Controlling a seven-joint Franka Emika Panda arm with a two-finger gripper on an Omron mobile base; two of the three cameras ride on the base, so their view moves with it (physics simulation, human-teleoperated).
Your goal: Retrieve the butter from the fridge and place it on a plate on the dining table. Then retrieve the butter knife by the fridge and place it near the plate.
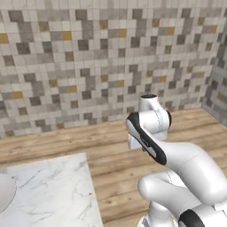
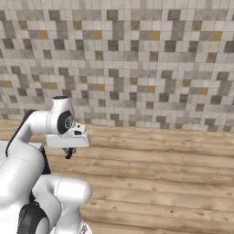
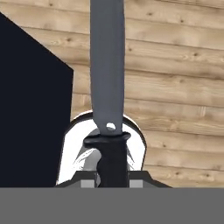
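**One dark knife clamped in the hand, above the wooden floor**

Far left in the left base view, a curved white edge, probably the round white plate [image 1: 5,195], sits on the white-grey veined marble desk [image 1: 53,190], cut off by the frame's border. Right of the desk lies the light plank floor [image 1: 111,155], and behind it stands the wall of small grey, beige and ochre tiles [image 1: 88,62]. Further right the white arm with dark joints [image 1: 177,168] folds up from the lower corner, its wrist turned downward.

In the right base view the arm rises at the left, and the hand [image 2: 69,153] hangs under the flat wrist block, a small dark shape above the planks.

The hand view looks along the thin dark butter knife [image 3: 107,87]: its blackish handle is pinched between the closed-in fingers at the bottom, and its grey blade runs straight up the frame. A dark navy panel [image 3: 30,109] lies to the left of the blade, wooden planks to the right.
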